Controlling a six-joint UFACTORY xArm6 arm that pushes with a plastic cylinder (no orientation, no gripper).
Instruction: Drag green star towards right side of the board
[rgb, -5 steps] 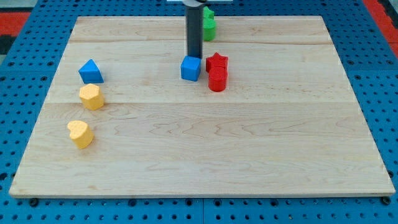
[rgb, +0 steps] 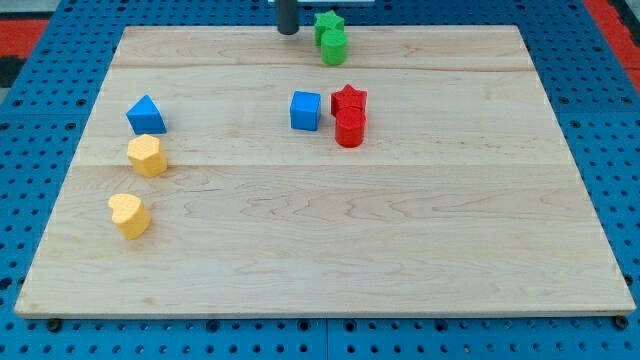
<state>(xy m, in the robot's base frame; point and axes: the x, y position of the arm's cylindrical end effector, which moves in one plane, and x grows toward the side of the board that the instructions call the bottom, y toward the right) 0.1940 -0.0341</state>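
Green star (rgb: 327, 23): sits at the board's top edge, about 12 o'clock from the board's centre, touching a second green block (rgb: 334, 46) at its 5 o'clock; that one is a cylinder.
My tip (rgb: 288, 31): at the star's 9 o'clock, near it but apart, on the top edge of the board (rgb: 320, 260).
Pincer: none is fitted; the arm ends in a plain rod, so there is nothing to be apart or together.
How it handles: likely a small, light, stiff block that slides easily on the smooth wood; its points may make it spin if struck off-centre.
Where to press: on its 9 o'clock face, through its middle, pushing toward 3 o'clock.
Risk: the green neighbour may drag along or turn the star.
Other blocks: blue cube (rgb: 306, 110), red star (rgb: 349, 101) and red block (rgb: 349, 129) at 6 o'clock of the star, well apart; blue triangle (rgb: 146, 115) and two yellow blocks (rgb: 147, 156) (rgb: 129, 215) toward 8 o'clock.
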